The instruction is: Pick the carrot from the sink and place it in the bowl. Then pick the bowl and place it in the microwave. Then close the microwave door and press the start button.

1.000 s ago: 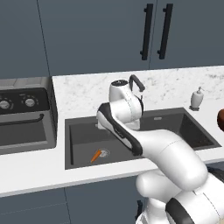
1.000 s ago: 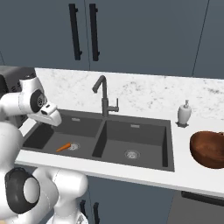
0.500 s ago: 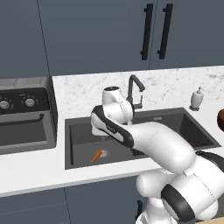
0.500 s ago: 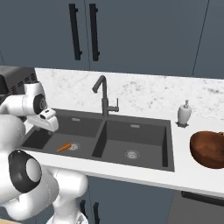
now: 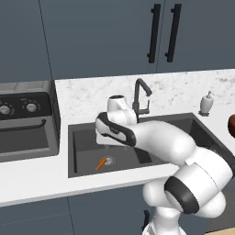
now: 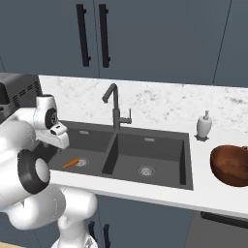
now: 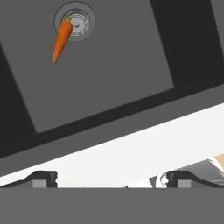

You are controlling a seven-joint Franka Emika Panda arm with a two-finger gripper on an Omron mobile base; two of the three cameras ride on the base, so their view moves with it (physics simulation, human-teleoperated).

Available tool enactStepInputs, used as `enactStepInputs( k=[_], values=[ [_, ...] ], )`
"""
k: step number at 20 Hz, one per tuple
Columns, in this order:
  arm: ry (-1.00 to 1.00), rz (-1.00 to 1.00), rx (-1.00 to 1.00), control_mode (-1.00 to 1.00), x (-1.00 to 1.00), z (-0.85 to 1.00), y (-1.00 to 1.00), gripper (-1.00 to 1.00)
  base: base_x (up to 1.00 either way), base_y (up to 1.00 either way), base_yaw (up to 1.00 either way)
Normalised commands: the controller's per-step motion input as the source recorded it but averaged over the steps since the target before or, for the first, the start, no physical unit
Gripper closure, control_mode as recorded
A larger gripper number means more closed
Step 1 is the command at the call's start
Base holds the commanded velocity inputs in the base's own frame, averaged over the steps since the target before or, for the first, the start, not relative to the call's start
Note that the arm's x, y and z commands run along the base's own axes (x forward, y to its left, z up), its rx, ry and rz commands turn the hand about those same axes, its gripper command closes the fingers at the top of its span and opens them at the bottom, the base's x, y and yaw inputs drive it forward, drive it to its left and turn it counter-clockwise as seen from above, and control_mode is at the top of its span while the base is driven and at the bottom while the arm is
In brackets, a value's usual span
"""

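Carrot is lying in the sink's left basin, thick end touching the drain. Claw, fully open and empty, is swinging lower over that basin; grasp not yet begun.

It was a kitchen: a marble-look counter held a 2-basin sink, with blue-grey cabinets above it and an oven to its left.

even soft light, sharp, no glare
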Motion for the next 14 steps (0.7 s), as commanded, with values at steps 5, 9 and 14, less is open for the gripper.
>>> enactStepInputs(
  k=[5, 9, 14],
  values=[
    [0.0, 0.0, 0.01, -1.0, 0.59, -0.32, 0.0, -1.0, 0.0, 0.0, 0.0],
    [0.02, 0.0, 0.05, -1.0, 0.62, -0.32, 0.0, -1.0, 0.0, 0.0, 0.0],
    [0.05, 0.0, 0.03, -1.0, 0.41, -0.51, 0.0, -1.0, 0.0, 0.0, 0.0]
  ],
)
